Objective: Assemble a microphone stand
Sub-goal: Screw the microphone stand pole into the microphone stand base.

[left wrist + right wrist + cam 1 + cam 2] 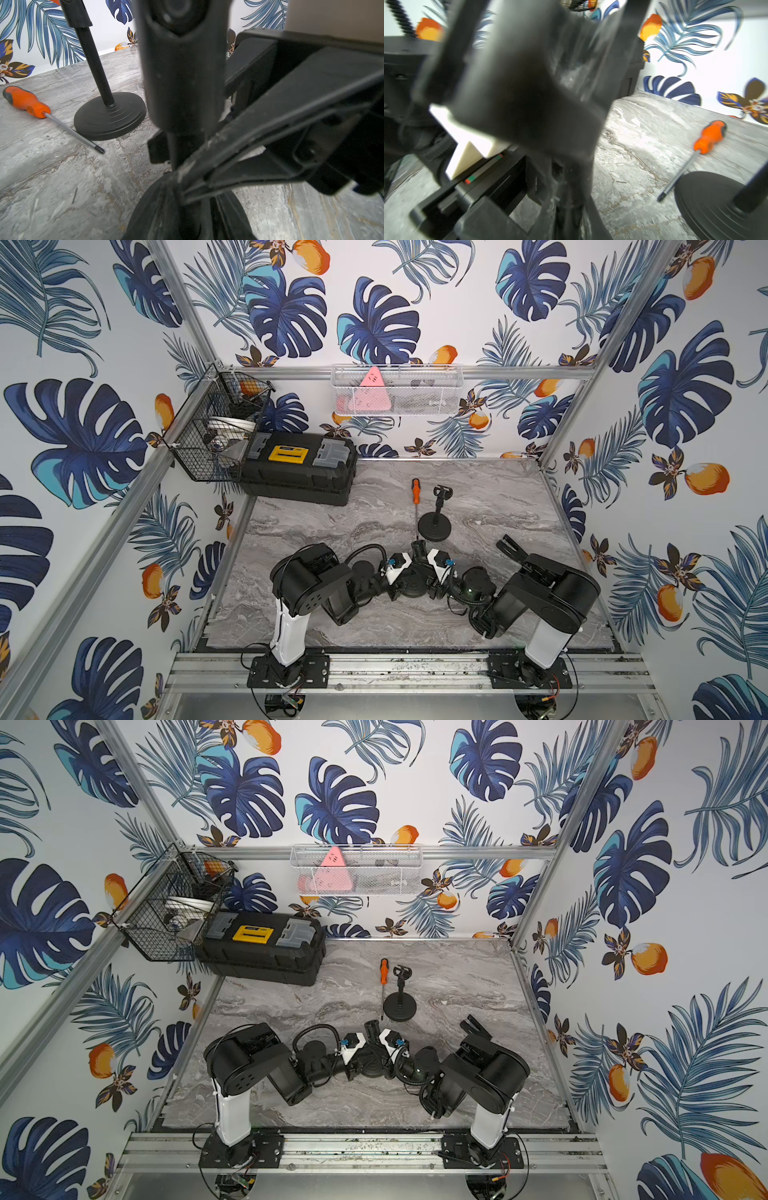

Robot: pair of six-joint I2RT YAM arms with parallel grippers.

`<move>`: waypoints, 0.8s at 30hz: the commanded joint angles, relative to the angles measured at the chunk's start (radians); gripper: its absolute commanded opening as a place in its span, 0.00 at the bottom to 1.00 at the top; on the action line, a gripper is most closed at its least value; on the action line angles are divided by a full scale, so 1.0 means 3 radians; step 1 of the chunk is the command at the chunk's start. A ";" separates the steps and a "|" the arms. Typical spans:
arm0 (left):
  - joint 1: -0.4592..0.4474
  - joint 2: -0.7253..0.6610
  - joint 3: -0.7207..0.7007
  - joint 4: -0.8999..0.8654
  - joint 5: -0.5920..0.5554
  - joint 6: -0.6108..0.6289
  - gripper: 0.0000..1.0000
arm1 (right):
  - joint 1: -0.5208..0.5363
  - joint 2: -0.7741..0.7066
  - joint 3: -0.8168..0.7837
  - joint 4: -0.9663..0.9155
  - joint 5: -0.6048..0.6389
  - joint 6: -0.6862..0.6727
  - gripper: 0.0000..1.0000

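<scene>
Near table (374, 626) front: stand base (414, 592) mostly hidden; pole (177, 149) blurred.

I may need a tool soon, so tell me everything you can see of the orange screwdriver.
The screwdriver has an orange handle with a grey patch at its butt, plastic or rubber by its look, and a slim bare-metal shaft ending in a dark, seemingly cross-shaped tip. It lies flat on the marble-pattern table, handle at the far end, tip nearer the robot, shaft close beside the upright stand's round base; whether they touch is unclear. Nothing grips it.
</scene>
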 commanded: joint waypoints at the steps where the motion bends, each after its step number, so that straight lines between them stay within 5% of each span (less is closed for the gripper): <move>1: 0.0001 -0.0007 0.0032 0.0050 0.0002 -0.0025 0.38 | 0.0235 -0.0017 0.0001 -0.0537 0.0893 0.0099 0.00; 8: 0.0003 0.0029 0.0037 0.0094 -0.0017 -0.0036 0.36 | 0.0695 0.0056 0.0045 -0.0552 0.1827 0.0175 0.00; 19: 0.0001 0.0158 0.0095 0.0146 0.0034 -0.0050 0.18 | 0.0760 -0.0317 0.0101 -0.1048 0.1661 0.0156 0.02; 22: 0.0001 0.0207 0.0090 0.0183 0.0034 -0.0044 0.13 | 0.0760 -0.0359 0.0099 -0.1076 0.1564 0.0103 0.48; 24: 0.0003 0.0223 0.0093 0.0182 0.0032 -0.0033 0.12 | 0.0760 -0.0435 0.0086 -0.1099 0.1510 0.0060 0.60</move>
